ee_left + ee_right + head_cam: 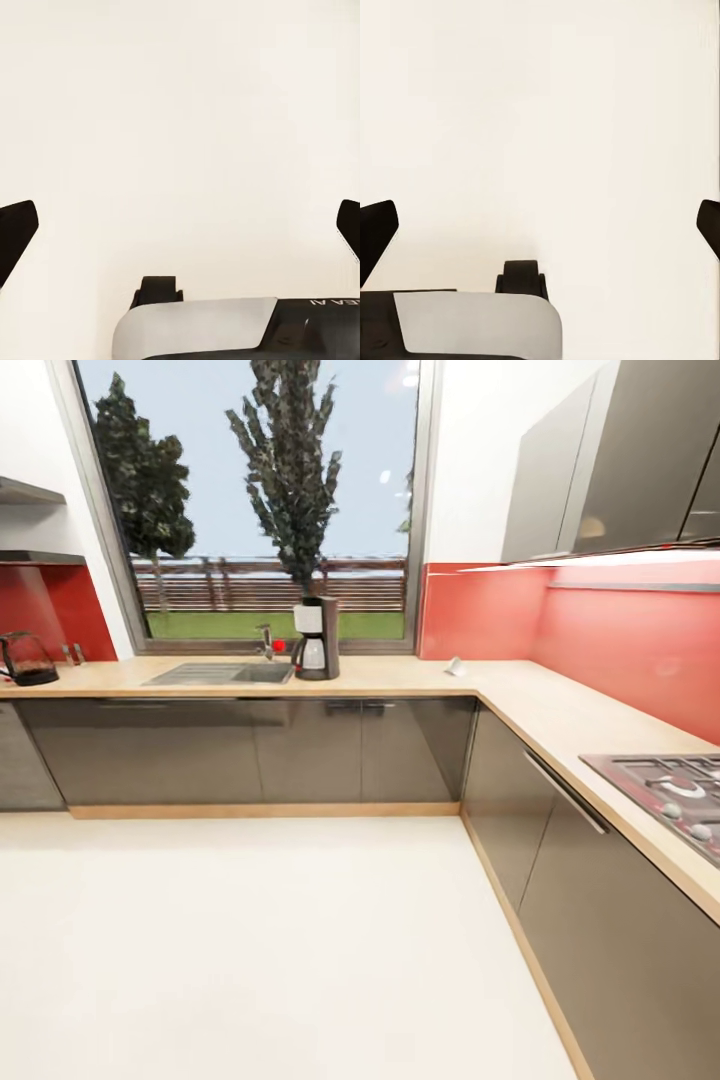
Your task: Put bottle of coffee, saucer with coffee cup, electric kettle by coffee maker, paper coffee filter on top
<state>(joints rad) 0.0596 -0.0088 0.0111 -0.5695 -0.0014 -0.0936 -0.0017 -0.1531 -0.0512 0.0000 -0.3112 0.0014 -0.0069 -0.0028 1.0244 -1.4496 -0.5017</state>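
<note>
Black fingertips at the edges; grey-and-black rounded body; small white lettering.

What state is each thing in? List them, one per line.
coffee maker: upright on the countertop, beside the sink
electric kettle: upright at the countertop's far left end
paper coffee filter: lying on the countertop near the corner
left gripper: open, empty
right gripper: open, empty

**Counter access: mostly open**

Countertop bare along the right run up to the hob. Coffee maker stands just right of the sink, w/ tap close behind-left. Small paper coffee filter near the corner. Electric kettle at far left end. Wall cabinets overhang the right run.
</note>
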